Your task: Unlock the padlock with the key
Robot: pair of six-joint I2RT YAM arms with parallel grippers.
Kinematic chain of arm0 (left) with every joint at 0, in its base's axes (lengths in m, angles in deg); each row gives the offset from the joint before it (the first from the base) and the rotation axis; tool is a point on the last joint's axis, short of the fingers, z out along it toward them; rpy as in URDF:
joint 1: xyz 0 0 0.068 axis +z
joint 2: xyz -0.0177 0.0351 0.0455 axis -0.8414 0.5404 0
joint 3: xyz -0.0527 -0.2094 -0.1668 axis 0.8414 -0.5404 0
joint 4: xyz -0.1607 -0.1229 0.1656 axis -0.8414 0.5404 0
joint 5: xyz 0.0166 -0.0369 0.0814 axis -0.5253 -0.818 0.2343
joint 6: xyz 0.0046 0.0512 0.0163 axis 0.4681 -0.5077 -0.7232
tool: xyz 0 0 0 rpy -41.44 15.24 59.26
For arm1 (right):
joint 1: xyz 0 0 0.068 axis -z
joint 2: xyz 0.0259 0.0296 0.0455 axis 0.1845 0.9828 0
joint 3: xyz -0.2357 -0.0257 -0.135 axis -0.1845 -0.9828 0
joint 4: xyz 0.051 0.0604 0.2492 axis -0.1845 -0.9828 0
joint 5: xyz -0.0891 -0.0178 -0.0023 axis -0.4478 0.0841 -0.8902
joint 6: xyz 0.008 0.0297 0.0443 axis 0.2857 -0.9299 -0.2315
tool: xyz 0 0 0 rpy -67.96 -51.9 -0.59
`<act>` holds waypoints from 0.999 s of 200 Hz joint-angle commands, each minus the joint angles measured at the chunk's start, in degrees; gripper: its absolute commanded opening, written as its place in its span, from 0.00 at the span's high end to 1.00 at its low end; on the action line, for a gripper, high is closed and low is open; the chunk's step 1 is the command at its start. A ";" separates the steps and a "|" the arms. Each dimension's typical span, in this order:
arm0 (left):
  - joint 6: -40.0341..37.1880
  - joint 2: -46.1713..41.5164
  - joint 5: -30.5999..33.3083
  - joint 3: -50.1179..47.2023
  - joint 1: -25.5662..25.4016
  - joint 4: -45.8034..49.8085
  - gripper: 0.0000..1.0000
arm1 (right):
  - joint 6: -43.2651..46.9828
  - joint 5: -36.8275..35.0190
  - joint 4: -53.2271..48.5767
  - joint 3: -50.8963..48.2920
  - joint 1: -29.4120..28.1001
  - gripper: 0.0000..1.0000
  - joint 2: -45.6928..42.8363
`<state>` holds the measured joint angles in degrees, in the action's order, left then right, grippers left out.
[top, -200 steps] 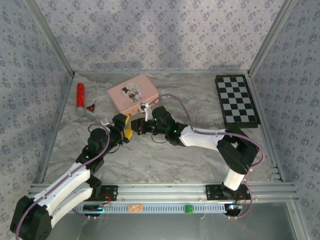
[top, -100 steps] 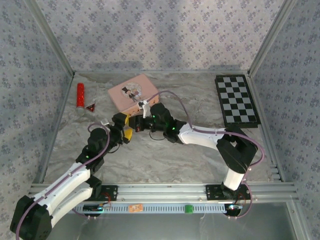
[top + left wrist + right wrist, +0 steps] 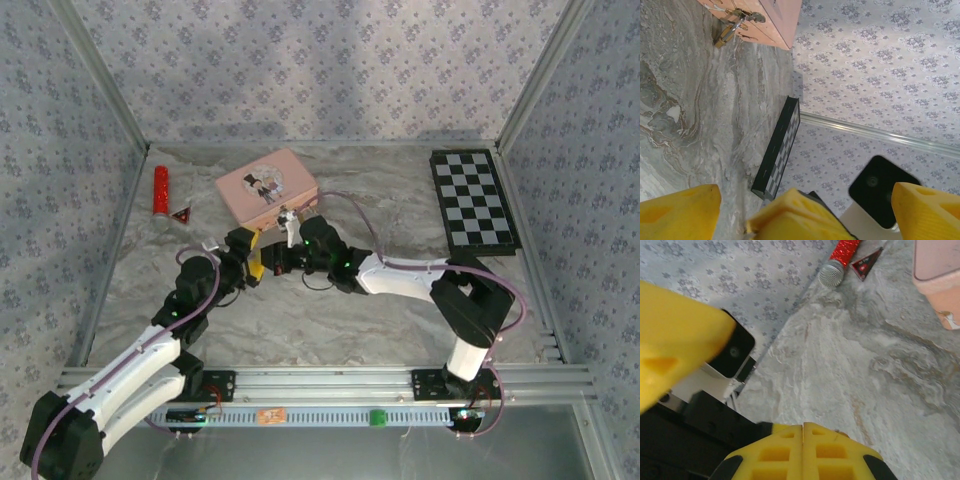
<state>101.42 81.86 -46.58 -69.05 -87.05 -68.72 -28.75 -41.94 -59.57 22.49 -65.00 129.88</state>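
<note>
The tiny brass padlock (image 3: pixel 726 34) hangs on the front of the pink tin (image 3: pixel 267 186), touching the marble floor. My left gripper (image 3: pixel 805 200) is open, its yellow fingers (image 3: pixel 682 210) spread wide at the frame's bottom corners. The tips of my right gripper (image 3: pixel 803 427) sit between them. Those right jaws are pressed together, and a tiny brown bit (image 3: pixel 840 433) peeks out at their tip; I cannot tell what it is. From above, both grippers (image 3: pixel 262 258) meet just in front of the tin. The key is not identifiable.
A folded chessboard (image 3: pixel 473 200) lies at the back right. A red microphone (image 3: pixel 160 190) and a small red triangle (image 3: pixel 181 213) lie at the back left. Patterned walls and a metal frame enclose the marble floor.
My right gripper nudged up towards the tin and came back down beside the left gripper. The left arm has hardly moved.
</note>
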 commanded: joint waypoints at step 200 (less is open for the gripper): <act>-2.36 -1.18 0.87 1.13 -0.39 1.18 0.43 | 1.59 -1.79 0.83 -2.86 0.13 1.00 -4.04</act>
<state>99.47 81.49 -46.51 -69.05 -87.05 -66.81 -27.79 -42.79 -59.99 19.56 -64.74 127.06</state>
